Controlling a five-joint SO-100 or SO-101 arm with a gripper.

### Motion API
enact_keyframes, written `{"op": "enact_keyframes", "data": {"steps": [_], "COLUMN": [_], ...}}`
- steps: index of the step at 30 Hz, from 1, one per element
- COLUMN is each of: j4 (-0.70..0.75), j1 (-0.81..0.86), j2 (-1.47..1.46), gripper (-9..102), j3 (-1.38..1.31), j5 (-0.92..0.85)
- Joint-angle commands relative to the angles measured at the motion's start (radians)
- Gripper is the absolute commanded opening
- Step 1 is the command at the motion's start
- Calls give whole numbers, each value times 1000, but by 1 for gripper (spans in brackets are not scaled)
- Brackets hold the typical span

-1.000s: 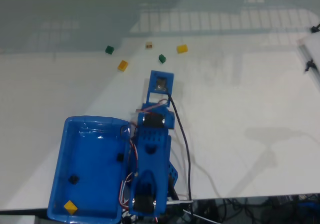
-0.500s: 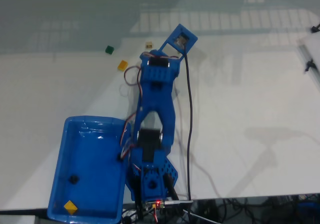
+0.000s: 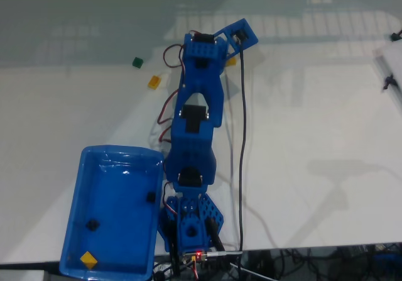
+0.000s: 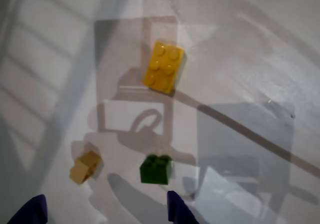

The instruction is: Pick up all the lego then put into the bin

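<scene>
In the wrist view my gripper is open, its two blue fingertips at the bottom edge. Just ahead of the tips lie a dark green lego and a tan lego. A larger yellow lego lies farther out. In the fixed view the blue arm stretches up the table and covers these bricks, except a sliver of the yellow one. Another dark green lego and an orange-yellow lego lie left of the arm. The blue bin sits at lower left, holding a yellow brick and two dark ones.
A black cable runs from the wrist camera down the arm's right side to the table's front edge. The arm's base stands right beside the bin. At the right edge, a white rail.
The arm has unfolded from beside the bin and reached far up the table. It now covers the tan and green bricks that lay in the open a second ago.
</scene>
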Motion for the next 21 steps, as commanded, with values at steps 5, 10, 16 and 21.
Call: {"op": "enact_keyframes", "data": {"steps": [5, 10, 16, 21], "j4": [69, 127, 178, 192], "j1": [5, 26, 40, 18], "j2": [-48, -91, -160, -181], "gripper": [30, 28, 25, 23], "j3": [-112, -164, -245, -249], "j5": [38, 55, 48, 20]}}
